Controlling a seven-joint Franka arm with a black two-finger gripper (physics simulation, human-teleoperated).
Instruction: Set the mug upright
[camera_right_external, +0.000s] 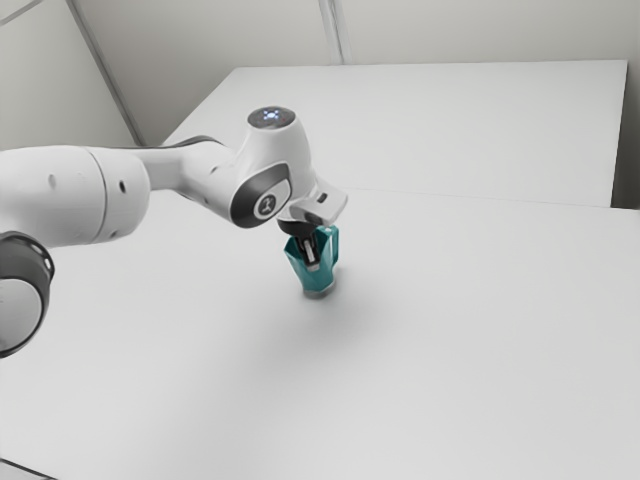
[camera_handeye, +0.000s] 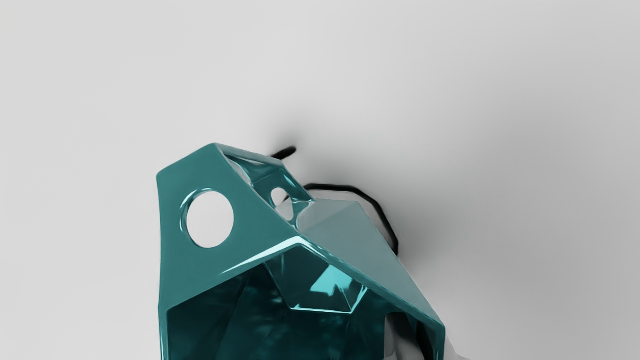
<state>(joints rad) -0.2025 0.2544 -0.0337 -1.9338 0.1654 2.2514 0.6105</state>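
Teal faceted mug with pierced handle, roughly upright, opening up, mid-counter; whether base touches, cannot tell. Handle toward 2 o'clock in exterior view. Black two-finger end effector clamped on mug wall, one finger inside, other outside. White robot arm enters from 9 o'clock. Pale walls beyond, toward 12 o'clock.

Smooth white table beneath the teal mug
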